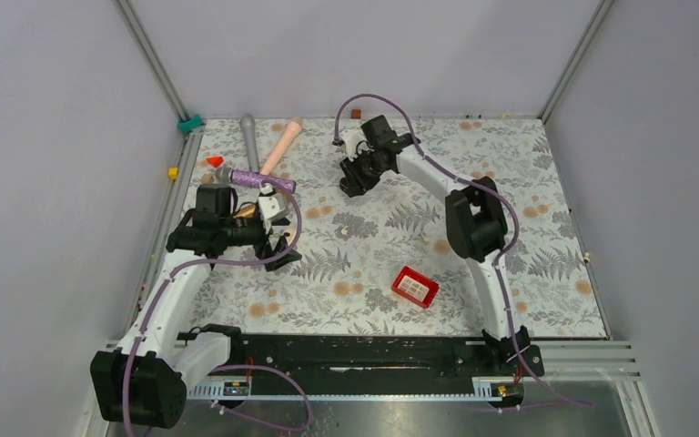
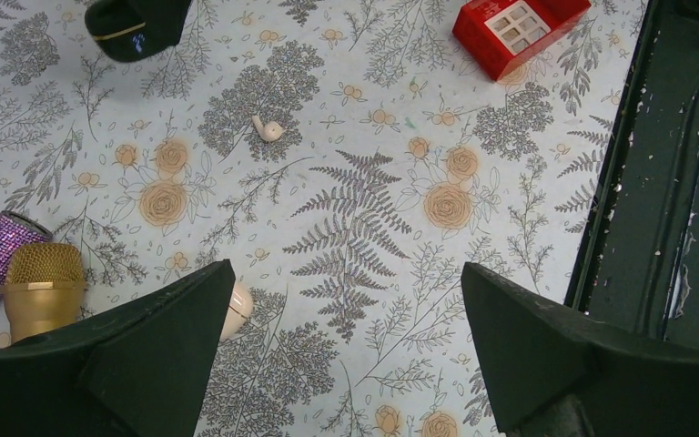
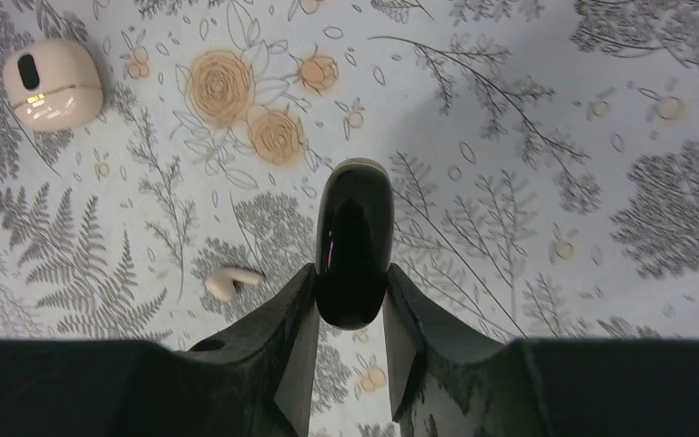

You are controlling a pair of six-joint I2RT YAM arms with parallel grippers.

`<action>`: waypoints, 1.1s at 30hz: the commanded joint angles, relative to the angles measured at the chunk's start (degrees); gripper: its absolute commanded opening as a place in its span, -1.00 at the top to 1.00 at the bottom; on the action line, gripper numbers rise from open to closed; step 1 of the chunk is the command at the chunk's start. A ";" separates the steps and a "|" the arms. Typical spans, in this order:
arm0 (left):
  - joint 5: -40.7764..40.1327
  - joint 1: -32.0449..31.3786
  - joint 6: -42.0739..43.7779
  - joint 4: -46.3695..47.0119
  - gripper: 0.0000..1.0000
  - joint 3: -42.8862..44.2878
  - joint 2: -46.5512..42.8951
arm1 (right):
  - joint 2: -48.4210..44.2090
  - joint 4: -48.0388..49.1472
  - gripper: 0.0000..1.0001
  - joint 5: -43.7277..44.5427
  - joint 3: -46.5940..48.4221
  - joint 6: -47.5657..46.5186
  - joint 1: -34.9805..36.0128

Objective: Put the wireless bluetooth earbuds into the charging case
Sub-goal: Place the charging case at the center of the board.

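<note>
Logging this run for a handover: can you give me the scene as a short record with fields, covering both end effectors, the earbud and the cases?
left end effector: open, empty, above the mat
right end effector: shut on black charging case
cream earbud: loose on mat, outside any case
cream charging case: looks closed, on mat, apart from earbud
red box: on mat, towards the near edge

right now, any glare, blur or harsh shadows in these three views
top external: even soft light, sharp, only faint shadows on the cloth; left wrist: print and cream earbud crisp, its own dark fingers featureless in the foreground; right wrist: glossy black case shows a pinkish reflection streak, cream case small highlights
</note>
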 commanded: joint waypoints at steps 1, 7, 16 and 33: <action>0.89 0.53 1.59 2.02 -0.97 -0.22 0.43 | 6.19 -5.79 0.85 -1.56 9.33 7.88 1.09; 1.29 0.70 2.41 2.02 -0.97 -0.64 0.44 | 12.05 -10.87 0.70 2.34 18.14 14.58 1.05; 1.40 0.83 3.92 0.03 -0.97 0.37 1.69 | 12.74 -12.62 0.08 3.70 17.54 19.13 1.09; -14.24 0.80 -8.15 10.37 -0.97 1.83 8.08 | -0.55 -16.00 -0.99 11.84 10.99 12.28 1.09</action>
